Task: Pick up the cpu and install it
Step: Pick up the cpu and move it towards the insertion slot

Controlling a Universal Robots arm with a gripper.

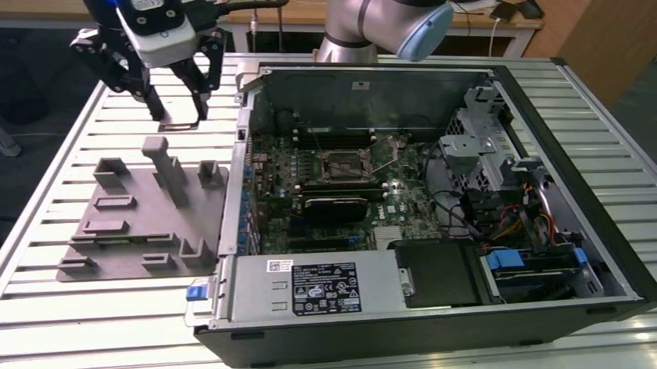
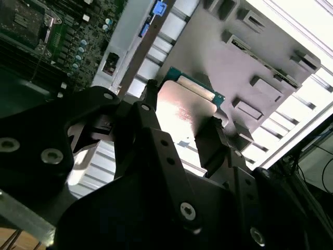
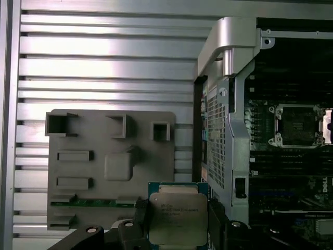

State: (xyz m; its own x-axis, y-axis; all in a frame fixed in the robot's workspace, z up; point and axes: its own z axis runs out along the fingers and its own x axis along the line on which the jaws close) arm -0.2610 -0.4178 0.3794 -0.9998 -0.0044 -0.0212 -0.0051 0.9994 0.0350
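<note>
Holding cpu [image 3: 178,217], hand [image 1: 181,121] outside open case [image 1: 411,336]

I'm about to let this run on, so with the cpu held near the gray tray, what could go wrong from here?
The end effector grips the cpu only by two opposite edges, so it might slip or tilt in transit. The case wall stands between it and the socket; a low path could clip the wall. A skewed set-down into the socket could damage it.
</note>
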